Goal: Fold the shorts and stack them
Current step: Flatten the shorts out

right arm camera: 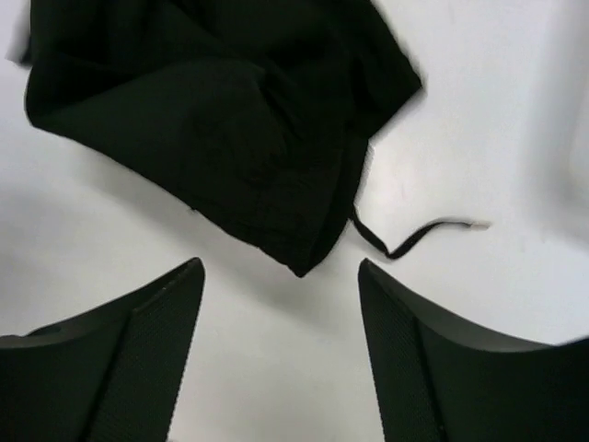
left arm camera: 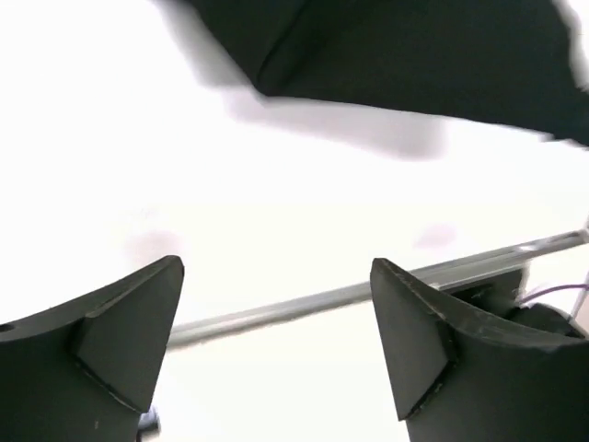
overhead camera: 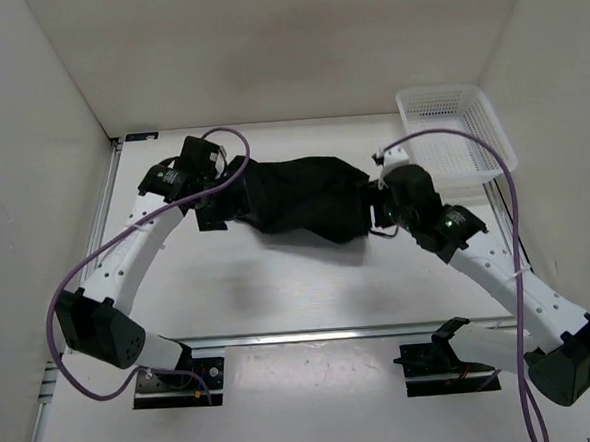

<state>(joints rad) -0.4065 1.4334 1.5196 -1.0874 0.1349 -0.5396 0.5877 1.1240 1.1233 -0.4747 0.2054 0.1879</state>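
Observation:
The black shorts (overhead camera: pixel 298 196) are crumpled in the air above the white table, between my two grippers. My left gripper (overhead camera: pixel 212 214) hangs at their left end, open with nothing between its fingers; in the left wrist view the shorts (left arm camera: pixel 414 55) lie a little ahead of the left gripper (left arm camera: pixel 276 267). My right gripper (overhead camera: pixel 377 214) is at their right end, also open and empty. In the right wrist view a corner of the shorts (right arm camera: pixel 230 138) lies just ahead of the right gripper (right arm camera: pixel 281 267), and the thin drawstring (right arm camera: pixel 414 238) trails to the right.
A white mesh basket (overhead camera: pixel 487 134) stands at the back right, next to the right arm. White walls close in the table on the left, back and right. A metal rail (overhead camera: pixel 332 333) runs along the near edge by the arm bases.

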